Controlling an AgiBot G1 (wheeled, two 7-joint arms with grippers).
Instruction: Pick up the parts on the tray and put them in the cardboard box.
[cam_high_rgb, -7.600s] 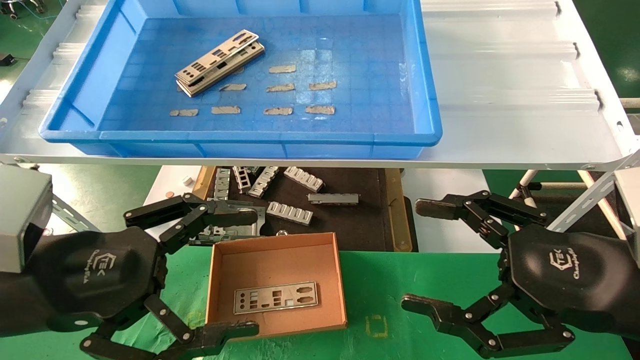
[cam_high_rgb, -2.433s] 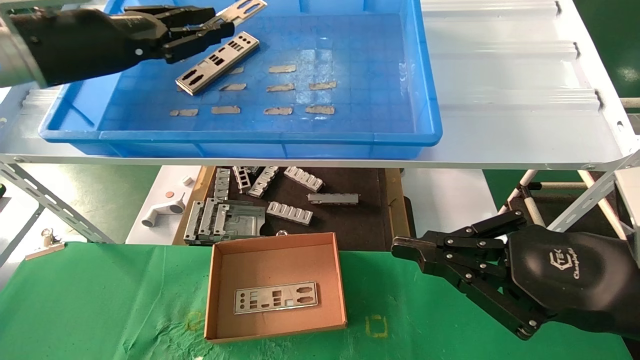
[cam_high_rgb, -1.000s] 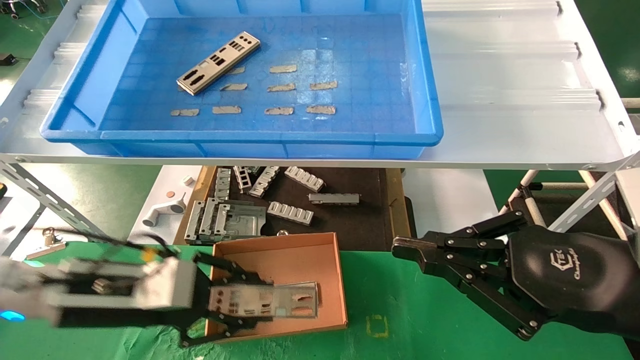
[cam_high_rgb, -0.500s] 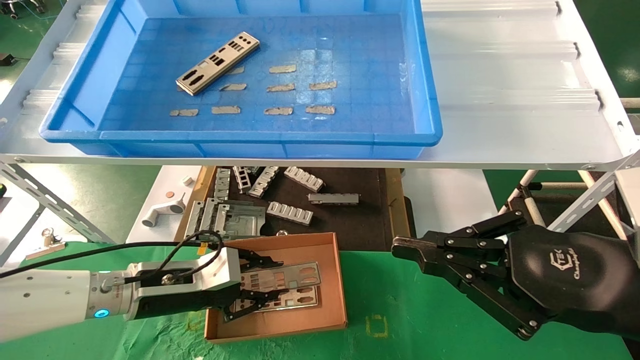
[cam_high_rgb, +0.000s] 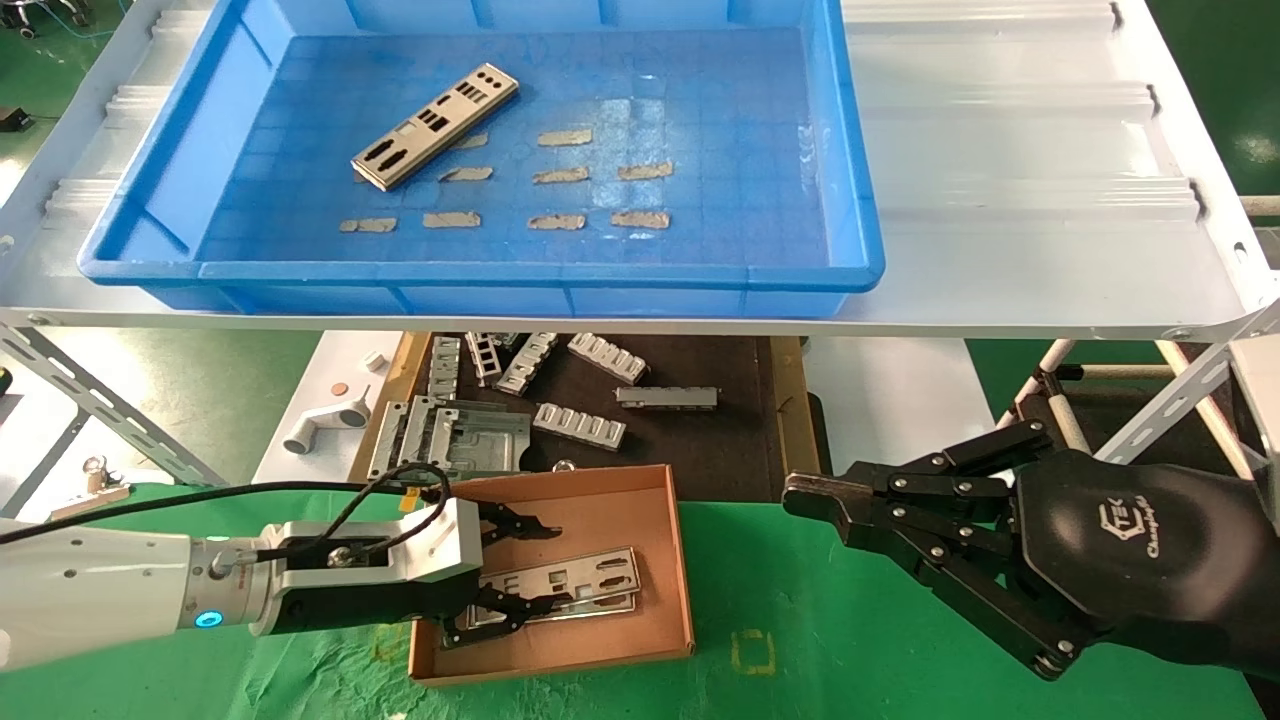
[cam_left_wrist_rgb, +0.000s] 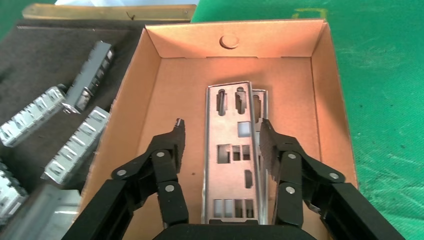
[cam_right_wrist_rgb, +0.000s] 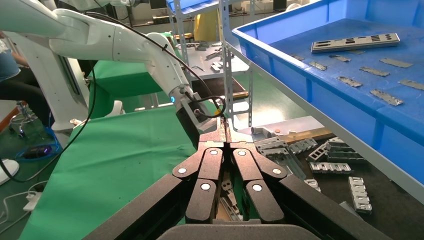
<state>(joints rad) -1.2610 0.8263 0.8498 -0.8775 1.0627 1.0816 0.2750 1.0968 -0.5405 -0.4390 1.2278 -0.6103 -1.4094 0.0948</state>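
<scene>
One silver part (cam_high_rgb: 436, 126) lies slantwise in the far left of the blue tray (cam_high_rgb: 500, 272), also seen in the right wrist view as the part (cam_right_wrist_rgb: 355, 42) in the tray (cam_right_wrist_rgb: 300, 65). The cardboard box (cam_high_rgb: 683, 570) on the green cloth holds two parts: the upper part (cam_high_rgb: 570, 575) rests slightly askew on the lower part (cam_high_rgb: 605, 603). My left gripper (cam_high_rgb: 548, 567) reaches into the box from the left, open, its fingers either side of the upper part (cam_left_wrist_rgb: 232, 160) inside the box (cam_left_wrist_rgb: 175, 90). My right gripper (cam_high_rgb: 800, 495) hangs shut to the right of the box, holding nothing.
Below the white shelf (cam_high_rgb: 1020, 200) a dark mat (cam_high_rgb: 700, 440) carries several ribbed grey brackets (cam_high_rgb: 580, 425) just behind the box. Grey tape-like patches (cam_high_rgb: 560, 175) dot the tray floor. Green cloth (cam_high_rgb: 800, 650) covers the near table.
My left gripper carried a plate from the tray down to the box. Since half a second ago its fingers have opened and the plate has dropped onto the first one. The right arm stayed still.
</scene>
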